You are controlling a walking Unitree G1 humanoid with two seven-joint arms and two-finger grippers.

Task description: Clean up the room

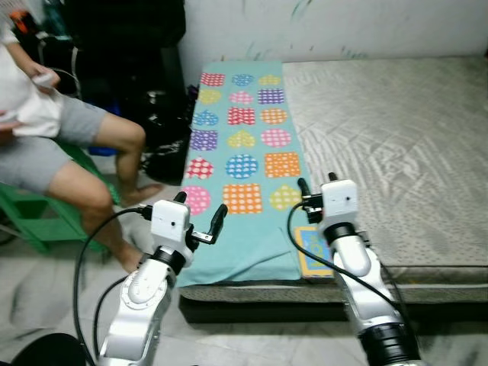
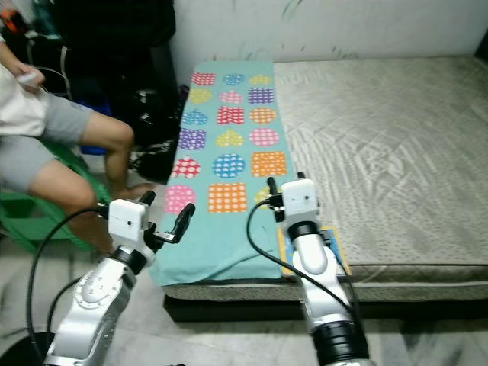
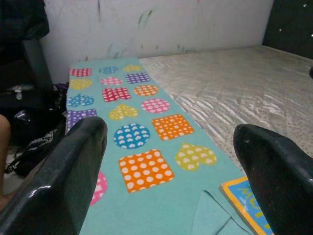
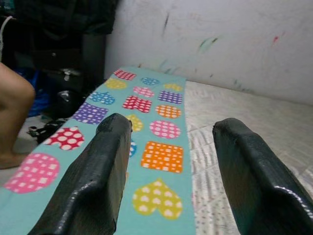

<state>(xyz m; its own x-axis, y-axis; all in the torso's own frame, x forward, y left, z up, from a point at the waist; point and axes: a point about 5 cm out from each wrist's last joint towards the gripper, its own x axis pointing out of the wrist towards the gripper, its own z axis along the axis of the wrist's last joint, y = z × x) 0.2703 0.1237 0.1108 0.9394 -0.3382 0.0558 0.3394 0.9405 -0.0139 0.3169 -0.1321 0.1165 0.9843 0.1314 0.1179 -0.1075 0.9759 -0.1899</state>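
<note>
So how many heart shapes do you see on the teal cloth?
6 hearts on the teal cloth, 3 of them yellow: one far, one mid-cloth, one near. The end effectors may hide more.

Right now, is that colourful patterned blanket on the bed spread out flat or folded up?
Mostly spread out: the teal blanket lies flat along the mattress edge, its shapes showing in rows. Only its near corner is folded over, beside a yellow-edged book.

To your left you see a person (image 1: 53, 145) in grey shorts seated on a green stool (image 1: 42, 217), feet on the pale tiled floor (image 1: 252, 335). Behind them dark bags (image 1: 164, 133) sit against the scuffed white wall (image 1: 343, 27)
</note>
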